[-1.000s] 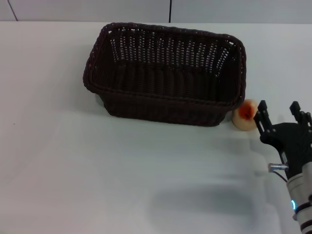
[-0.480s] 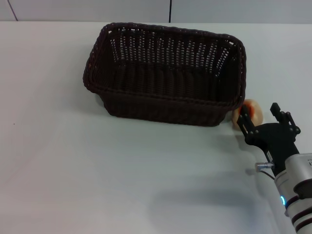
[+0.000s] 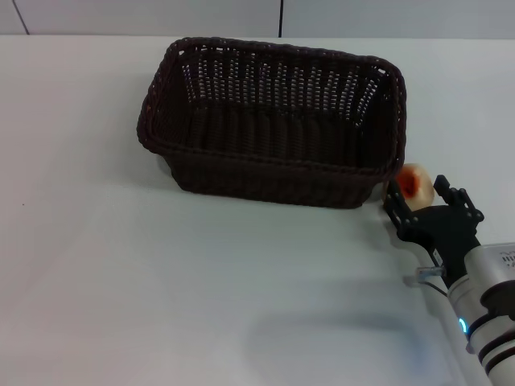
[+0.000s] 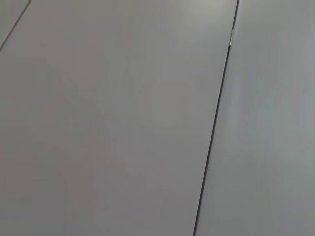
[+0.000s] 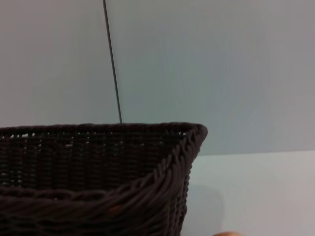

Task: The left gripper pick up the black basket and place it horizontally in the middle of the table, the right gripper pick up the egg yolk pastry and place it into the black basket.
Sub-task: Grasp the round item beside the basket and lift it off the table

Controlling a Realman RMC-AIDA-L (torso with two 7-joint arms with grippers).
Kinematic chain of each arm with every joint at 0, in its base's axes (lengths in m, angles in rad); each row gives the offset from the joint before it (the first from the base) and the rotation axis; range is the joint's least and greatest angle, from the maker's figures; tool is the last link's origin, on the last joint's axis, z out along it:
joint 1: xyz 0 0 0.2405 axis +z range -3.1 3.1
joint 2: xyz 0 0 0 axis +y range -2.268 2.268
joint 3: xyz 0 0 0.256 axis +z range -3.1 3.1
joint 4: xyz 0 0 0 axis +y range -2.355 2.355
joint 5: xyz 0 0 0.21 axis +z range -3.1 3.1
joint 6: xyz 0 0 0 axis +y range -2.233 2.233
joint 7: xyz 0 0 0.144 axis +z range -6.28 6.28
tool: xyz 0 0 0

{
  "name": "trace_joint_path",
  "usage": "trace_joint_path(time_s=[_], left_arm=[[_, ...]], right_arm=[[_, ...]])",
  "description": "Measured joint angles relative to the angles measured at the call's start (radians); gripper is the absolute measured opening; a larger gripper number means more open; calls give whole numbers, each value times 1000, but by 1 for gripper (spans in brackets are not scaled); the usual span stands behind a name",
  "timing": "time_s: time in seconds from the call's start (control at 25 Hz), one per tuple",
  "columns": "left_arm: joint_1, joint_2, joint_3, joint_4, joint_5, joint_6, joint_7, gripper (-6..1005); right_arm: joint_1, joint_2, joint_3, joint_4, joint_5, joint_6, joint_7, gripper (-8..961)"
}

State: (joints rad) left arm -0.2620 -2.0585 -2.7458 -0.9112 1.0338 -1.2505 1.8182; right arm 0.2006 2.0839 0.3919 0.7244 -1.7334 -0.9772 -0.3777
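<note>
We've got the right gripper (image 3: 416, 203) spread wide around the egg yolk pastry (image 3: 412, 184) beside the black basket (image 3: 273, 121), ready to close; left gripper unseen.

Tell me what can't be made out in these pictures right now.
- Left gripper: in no view; the left wrist view shows only blank panels.
- Right gripper: absent from its own wrist view.
- Pastry: head view, lower part behind the gripper; right wrist view, cut off by the edge.
- Basket: floor in shadow.
</note>
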Motion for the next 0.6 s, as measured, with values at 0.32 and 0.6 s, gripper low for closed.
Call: trace_joint_path(time_s=[0.32,0.6], left_arm=[[6,-2,0,0,-13,-15,0,411],[6,-2,0,0,-21,-19,-1,411]], right_arm=[[8,-1,-8,-16,-7,3,38,651],[9,-2,2,-16,-4,2,38,566]])
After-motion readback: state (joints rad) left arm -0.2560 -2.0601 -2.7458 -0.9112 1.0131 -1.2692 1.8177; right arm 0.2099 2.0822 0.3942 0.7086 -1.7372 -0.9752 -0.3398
